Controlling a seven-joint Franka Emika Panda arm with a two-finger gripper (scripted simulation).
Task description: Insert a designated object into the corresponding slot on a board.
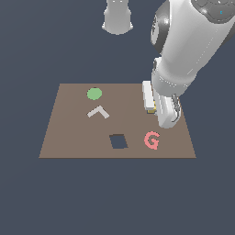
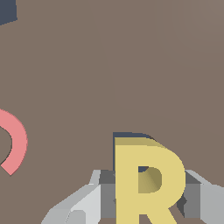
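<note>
The designated object is a yellow R-shaped piece (image 2: 148, 183) with a dark hole in its loop. My gripper (image 2: 148, 199) is shut on it, one grey finger (image 2: 103, 194) on either side. In the exterior view only a yellow sliver (image 1: 150, 109) shows under the gripper (image 1: 157, 114), low over the board (image 1: 64, 137) toward its right side. A thin dark edge of the slot (image 2: 129, 135) shows just beyond the top of the piece; the rest is hidden beneath it. I cannot tell how deep the piece sits.
On the board lie a green disc (image 1: 94, 94), a grey angled piece (image 1: 98, 111), a dark square cutout (image 1: 118, 141) and a pink G (image 1: 152, 140), which stands close to the gripper. The arm's base (image 1: 117, 18) stands behind the board.
</note>
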